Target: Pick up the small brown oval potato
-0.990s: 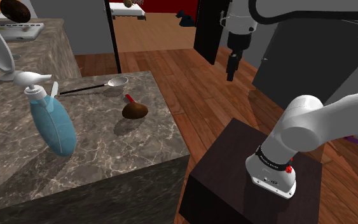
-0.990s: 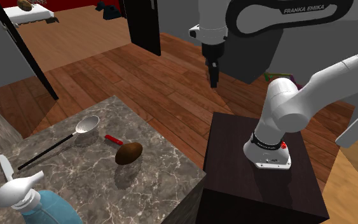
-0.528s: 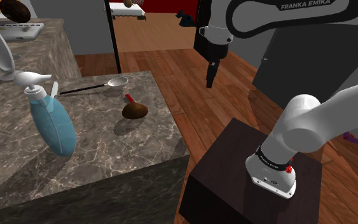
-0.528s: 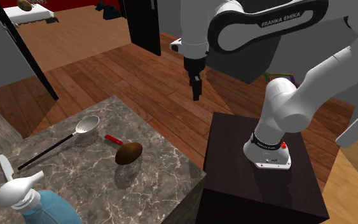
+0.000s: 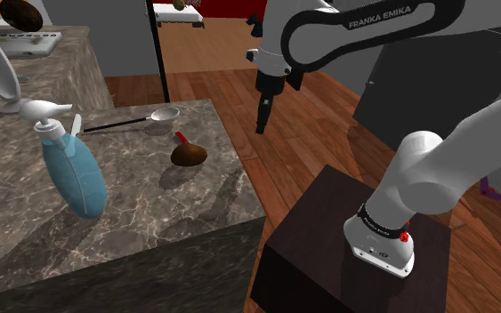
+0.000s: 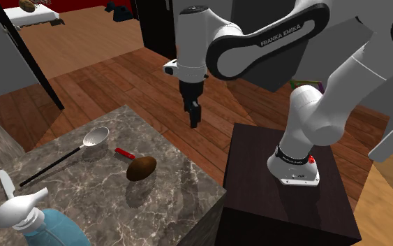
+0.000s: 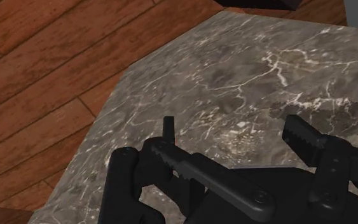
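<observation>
Potato: a small brown oval potato (image 5: 189, 155) (image 6: 141, 168) lies on its side on the table, near the edge that faces the stand.
Table: a block of dark marble with pale veins (image 5: 164, 222) (image 6: 177, 192); the wrist view looks down on one of its corners (image 7: 254, 70), with the floor beside it.
Red thing: a small red piece (image 5: 182, 138) (image 6: 124, 153) lies just beside the potato, on the spoon's side of it; I cannot tell whether they touch or what it is.
Spoon: a metal spoon with a dark handle (image 5: 133, 121) (image 6: 62, 159) lies flat, beyond the red piece.
Spray bottle: a blue bottle with a white trigger head (image 5: 72, 173) (image 6: 45, 227) stands on the table, well apart from the potato.
Fingers: the black fingers (image 5: 261, 120) (image 6: 194, 115) (image 7: 301, 135) stand wide apart in the wrist view, with bare marble between them and nothing held.
Fingers' place: they point down, high in the air by the table's stand-side edge and well apart from the potato.
Arm: the white arm (image 5: 373, 22) (image 6: 257, 45) arches from its base over to the fingers.
Stand: a dark box (image 5: 319, 231) (image 6: 257, 175) just beside the table.
Floor: reddish wooden boards (image 5: 284, 160) (image 6: 118, 77).
</observation>
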`<state>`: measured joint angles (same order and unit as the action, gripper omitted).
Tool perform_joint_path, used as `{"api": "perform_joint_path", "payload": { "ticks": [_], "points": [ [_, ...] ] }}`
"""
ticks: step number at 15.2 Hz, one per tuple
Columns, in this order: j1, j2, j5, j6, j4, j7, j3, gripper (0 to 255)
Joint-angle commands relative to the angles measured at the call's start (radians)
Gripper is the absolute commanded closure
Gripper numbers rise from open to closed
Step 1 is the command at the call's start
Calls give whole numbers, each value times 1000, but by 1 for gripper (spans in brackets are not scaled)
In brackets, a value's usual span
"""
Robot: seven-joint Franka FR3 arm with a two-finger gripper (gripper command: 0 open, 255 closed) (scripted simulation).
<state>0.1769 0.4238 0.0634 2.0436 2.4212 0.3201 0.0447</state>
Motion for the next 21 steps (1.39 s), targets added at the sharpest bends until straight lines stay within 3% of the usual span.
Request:
{"api": "perform_joint_path", "payload": {
  "ticks": [1,15,21],
  "points": [
    [23,-48,23,50,-23,26,7,0],
    [157,-393,173,323,-248,224,78,0],
    [159,-432,186,400,-208,242,80,0]
  ]
}}
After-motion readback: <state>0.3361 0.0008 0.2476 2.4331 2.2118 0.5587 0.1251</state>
